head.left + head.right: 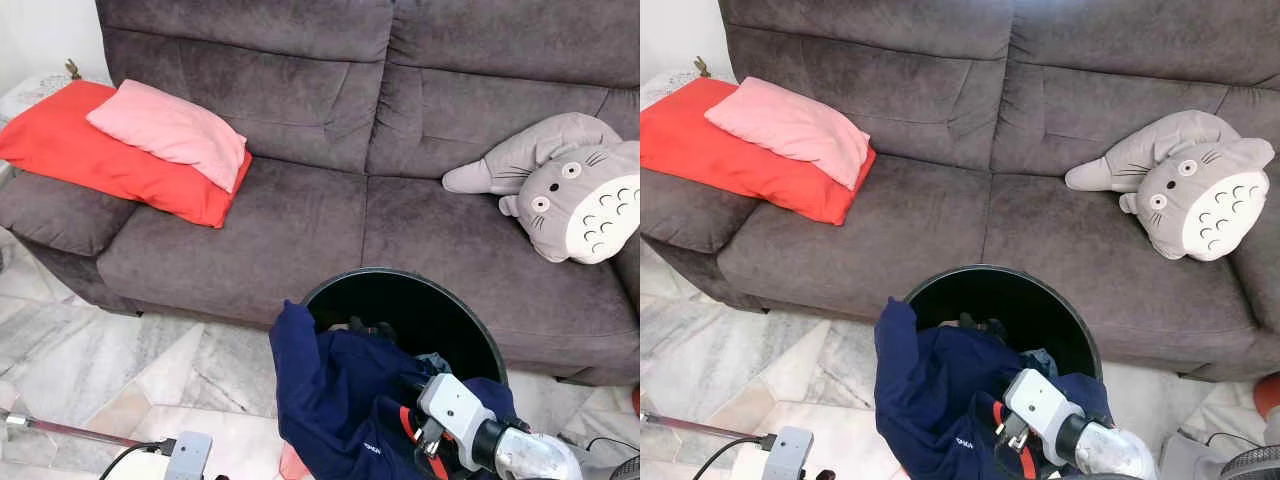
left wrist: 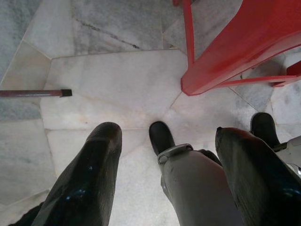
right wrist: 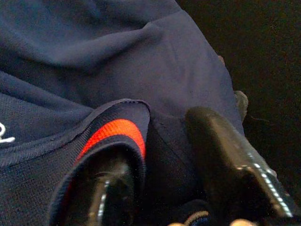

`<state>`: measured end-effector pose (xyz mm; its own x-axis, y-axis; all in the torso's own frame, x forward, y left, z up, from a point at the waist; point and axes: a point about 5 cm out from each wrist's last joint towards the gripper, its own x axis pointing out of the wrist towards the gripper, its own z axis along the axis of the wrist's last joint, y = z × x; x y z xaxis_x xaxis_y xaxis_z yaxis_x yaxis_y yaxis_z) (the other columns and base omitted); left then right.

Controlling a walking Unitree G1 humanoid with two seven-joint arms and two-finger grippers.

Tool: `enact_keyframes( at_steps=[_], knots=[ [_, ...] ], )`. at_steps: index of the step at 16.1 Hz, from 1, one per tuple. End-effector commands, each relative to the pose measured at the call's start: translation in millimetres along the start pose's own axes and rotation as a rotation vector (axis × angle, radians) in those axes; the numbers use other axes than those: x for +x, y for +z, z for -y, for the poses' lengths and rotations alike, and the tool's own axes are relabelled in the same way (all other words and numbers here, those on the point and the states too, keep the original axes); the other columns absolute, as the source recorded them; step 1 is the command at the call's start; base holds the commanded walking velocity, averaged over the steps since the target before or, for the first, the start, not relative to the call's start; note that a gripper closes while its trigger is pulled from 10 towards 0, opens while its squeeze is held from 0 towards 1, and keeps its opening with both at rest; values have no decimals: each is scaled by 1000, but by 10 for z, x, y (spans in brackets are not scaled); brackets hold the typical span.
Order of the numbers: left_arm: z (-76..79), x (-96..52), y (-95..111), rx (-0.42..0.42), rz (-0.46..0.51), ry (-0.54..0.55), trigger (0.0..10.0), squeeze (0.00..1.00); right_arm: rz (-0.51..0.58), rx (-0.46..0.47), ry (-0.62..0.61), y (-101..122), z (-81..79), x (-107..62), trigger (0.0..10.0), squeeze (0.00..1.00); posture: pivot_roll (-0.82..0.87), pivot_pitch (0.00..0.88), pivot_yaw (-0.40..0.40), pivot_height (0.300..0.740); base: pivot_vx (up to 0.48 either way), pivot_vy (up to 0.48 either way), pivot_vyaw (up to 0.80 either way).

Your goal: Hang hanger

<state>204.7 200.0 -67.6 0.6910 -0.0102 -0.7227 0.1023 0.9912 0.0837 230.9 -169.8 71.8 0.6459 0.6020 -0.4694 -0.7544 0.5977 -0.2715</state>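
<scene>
**Right Gripper Buried in Navy Garment at Black Bin**

Fingers (image 3: 235,155) of the right gripper (image 3: 164,179) stand apart, with a fold of the navy garment (image 1: 335,400) lying between and over them; the fold carries a red stripe (image 3: 115,132). One finger is largely covered by the cloth, so whether the fingers actually pinch the fabric cannot be told. In the head views the right gripper's silver wrist (image 1: 1045,405) sits against the garment at the black bin (image 1: 440,310), and its fingertips are hidden in the folds.

The navy garment is draped over the near rim of the black bin, which stands in front of the grey sofa (image 1: 300,220). No hanger can be made out; the bin's interior is dark.

The left gripper (image 2: 164,188) hangs over the marble floor with its fingers spread and nothing between them, near a red plastic frame (image 2: 225,52) that is cut off at the picture's edge.

Writing: small white lettering shows on the garment (image 1: 962,441), too small to read.

On the sofa lie a red cushion (image 1: 90,150) with a pink pillow (image 1: 170,130) on top, and a grey plush toy (image 1: 570,190).
</scene>
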Motion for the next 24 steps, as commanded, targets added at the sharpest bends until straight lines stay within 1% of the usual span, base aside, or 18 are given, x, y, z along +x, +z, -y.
enact_keyframes(
  at_steps=[1, 5, 6, 8, 10, 13, 14, 16, 17, 18, 20, 21, 22, 24],
  knots=[
    [3, -26, -104, 13, -40, -12, 10000, 0, -38, 24, 41, -85, -61, 19, 0, 0, -143, 183, 4, 740, 0, 0, 0],
    [-2, -27, -110, 14, -45, -14, 10000, 0, -33, 33, 49, -88, -72, 47, 0, 0, -137, 178, 6, 740, 0, 0, 0],
    [-2, -27, -107, 16, -44, -13, 10000, 0, -67, 42, 35, -128, -50, 58, 0, 0, -135, 175, 6, 740, 0, 0, 0],
    [1, -25, -103, 17, -42, -13, 10000, 0, -60, 48, 22, -130, -28, 67, 0, 0, -133, 172, 6, 740, 0, 0, 0],
    [12, -22, -95, 19, -39, -14, 10000, 0, -35, 57, -38, -85, 54, 69, 0, 0, -135, 165, 7, 740, 0, 0, 0],
    [19, -20, -92, 21, -39, -14, 10000, 0, 39, 115, -279, 64, 371, -11, 0, 0, -137, 154, 9, 740, 0, 0, 0],
    [21, -19, -92, 22, -40, -15, 10000, 0, 130, 156, -437, 215, 598, -126, 0, 0, -139, 149, 11, 740, 0, 0, 0],
    [19, -20, -95, 23, -42, -15, 10000, 0, 236, 190, -505, 403, 723, -207, 0, 0, -146, 145, 13, 740, 0, 0, 0],
    [19, -20, -97, 23, -43, -17, 10000, 0, 325, 165, -545, 615, 805, -262, 0, 0, -149, 140, 14, 740, 0, 0, 0],
    [19, -20, -96, 23, -43, -17, 10000, 0, 390, 159, -600, 785, 890, -306, 0, 0, -151, 139, 16, 740, 0, 0, 0],
    [23, -18, -92, 21, -44, -18, 10000, 0, 476, 149, -669, 1009, 990, -342, 0, 0, -157, 135, 17, 740, 0, 0, 0],
    [29, -17, -91, 18, -43, -17, 10000, 0, 492, 188, -703, 1096, 1006, -297, 0, 0, -161, 131, 17, 740, 0, 0, 0],
    [31, -16, -90, 17, -42, -16, 10000, 0, 491, 200, -708, 1110, 1004, -277, 0, 0, -161, 131, 17, 740, 0, 0, 0],
    [34, -14, -83, 11, -40, -15, 10000, 0, 550, 320, -804, 1221, 1009, -179, 0, 0, -166, 125, 35, 740, 0, 0, 0]
  ],
)
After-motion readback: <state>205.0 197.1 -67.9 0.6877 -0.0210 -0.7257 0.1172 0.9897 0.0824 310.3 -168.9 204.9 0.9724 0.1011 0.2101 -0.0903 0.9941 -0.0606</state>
